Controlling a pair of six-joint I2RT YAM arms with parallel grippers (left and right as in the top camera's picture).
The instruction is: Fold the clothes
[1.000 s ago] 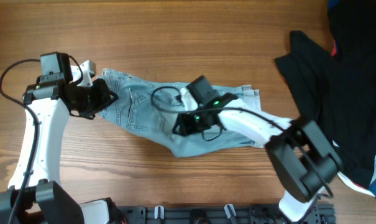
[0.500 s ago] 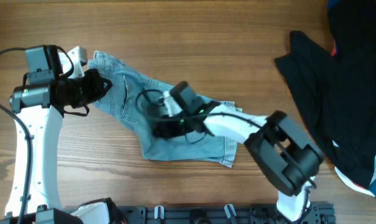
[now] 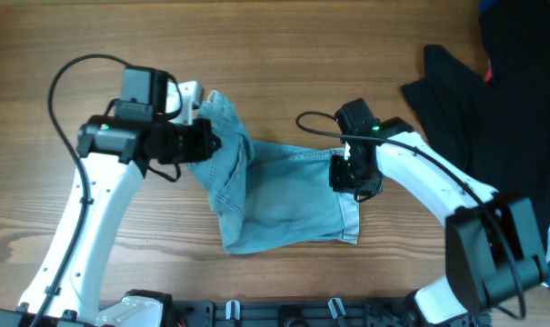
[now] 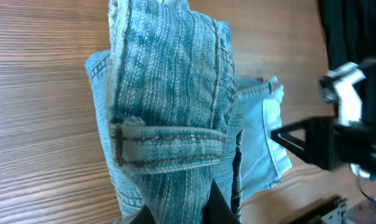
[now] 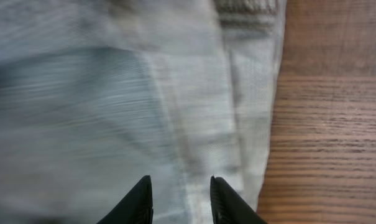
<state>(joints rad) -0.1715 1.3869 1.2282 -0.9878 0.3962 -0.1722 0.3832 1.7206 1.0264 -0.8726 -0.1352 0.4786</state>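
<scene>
Left gripper (image 4: 178,210): the two black fingertips are closed in on a bunched fold of the pale blue washed-denim garment (image 3: 284,195), pinching it. Cloth fills the gap between the tips. A denim belt loop with reddish stitching (image 4: 169,148) sits on the denim just above the fingertips. Vertical seams run up from it along the gathered waistband.

Overhead, this gripper is at the garment's upper left corner. That corner is raised and twisted into a ridge, while the rest lies flat on the brown wood-grain table (image 3: 256,45). The white left arm (image 3: 84,218) runs from the garment's left side down toward the near table edge. A black cable loops above it.

Right gripper (image 5: 178,199): the black fingertips are spread apart, with denim showing between and beyond them. The wrist view is motion-blurred, so I cannot tell whether the tips touch the cloth. A paler strip, probably a hem or the inside face, runs along the garment's right edge, with bare wood just past it.

Overhead, this gripper is over the middle of the garment's right edge. The white-and-black right arm (image 3: 438,195) leads off to the garment's right and down toward the near edge.

The garment is mid-table between the two grippers, roughly rectangular, with its lower right corner showing a stitched hem. A large black cloth garment (image 3: 475,127) lies well to its right, not touching it.
</scene>
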